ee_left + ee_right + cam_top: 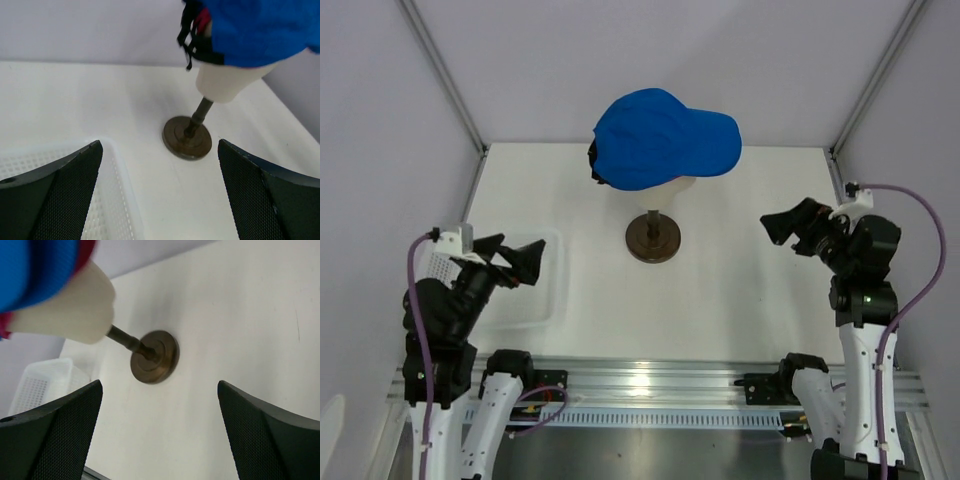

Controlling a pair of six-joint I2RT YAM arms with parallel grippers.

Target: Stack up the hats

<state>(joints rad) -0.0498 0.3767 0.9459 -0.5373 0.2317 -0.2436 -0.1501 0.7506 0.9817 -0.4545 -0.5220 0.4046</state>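
At 9 o'clock in top view, L gripper [518, 258] hangs over white mesh basket [552, 305], jaws wide, nothing held. Centre, toward 12: blue cap [660, 140] sits on cream mannequin head [225, 82]. Long axis runs 9–3, brim points to 3 o'clock, rear strap at 9. Under it pink cap [202, 20], only a sliver showing at the back edge in wrist views; can't tell its heading. Head stands on thin rod into round brown base [653, 240], flat on table [740, 300]. At 3 o'clock, R gripper [788, 222] is above table, jaws wide, empty, well apart from caps. Surface white, matte. Pale grey-lilac walls [650, 50] on 3 sides, metal corner posts [445, 75], alu rail [650, 380] at 6.
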